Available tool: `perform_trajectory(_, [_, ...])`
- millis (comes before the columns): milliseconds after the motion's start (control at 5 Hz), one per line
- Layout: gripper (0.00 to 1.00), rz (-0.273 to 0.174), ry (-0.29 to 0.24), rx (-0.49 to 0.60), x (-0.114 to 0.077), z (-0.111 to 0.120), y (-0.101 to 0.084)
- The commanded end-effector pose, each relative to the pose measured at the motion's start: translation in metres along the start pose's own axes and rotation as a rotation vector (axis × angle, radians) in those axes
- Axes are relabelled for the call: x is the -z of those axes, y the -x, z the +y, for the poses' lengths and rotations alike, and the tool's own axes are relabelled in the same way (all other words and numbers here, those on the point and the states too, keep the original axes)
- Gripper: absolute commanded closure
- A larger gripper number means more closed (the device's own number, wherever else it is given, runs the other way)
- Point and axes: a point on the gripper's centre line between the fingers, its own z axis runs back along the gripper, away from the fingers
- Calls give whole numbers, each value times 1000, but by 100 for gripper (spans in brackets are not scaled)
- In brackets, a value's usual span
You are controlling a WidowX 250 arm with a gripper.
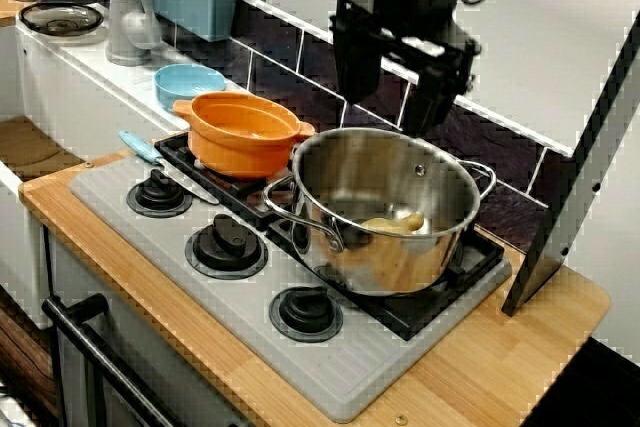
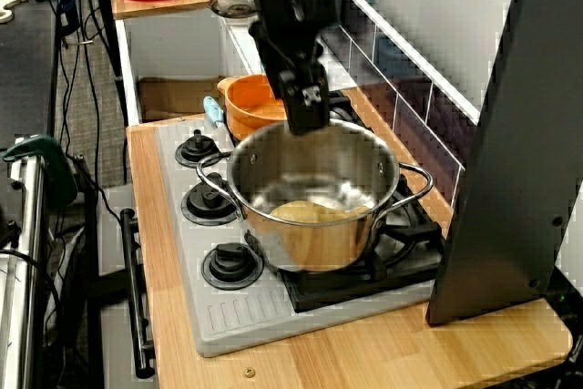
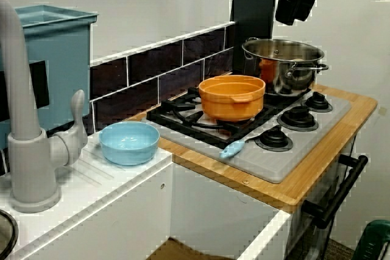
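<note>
Claw (image 1: 390, 112), black and boxy, hangs with its two fingers spread apart and nothing between them. Just below it a round, shiny steel pot (image 1: 385, 209) with loop handles stands on the black stove grate (image 1: 440, 312). A smooth pale lump (image 1: 392, 224) lies inside. Beside the pot, farther from the claw, sits a matte orange bowl (image 1: 245, 132). Beyond that sits a glossy light-blue bowl (image 1: 190, 82).

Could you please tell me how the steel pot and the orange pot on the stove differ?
The steel pot is shiny metal; the orange pot is matte orange. The steel pot is taller and wider than the orange pot. The steel pot holds a yellowish lump; the orange pot looks empty. The gripper hangs over the steel pot's back rim, not the orange pot. Both are lidless, two-handled, and stand on the black grate.
</note>
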Motion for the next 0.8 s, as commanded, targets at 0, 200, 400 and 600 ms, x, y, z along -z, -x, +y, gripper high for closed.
perform_trajectory(0, [0, -31, 3, 1, 6, -3, -17])
perform_trajectory(200, [0, -23, -1, 1, 16, -4, -16])
perform_trajectory(400, [0, -5, -7, 20, 25, -6, -12])
perform_trajectory(600, [0, 2, -2, 27, 29, -3, -5])
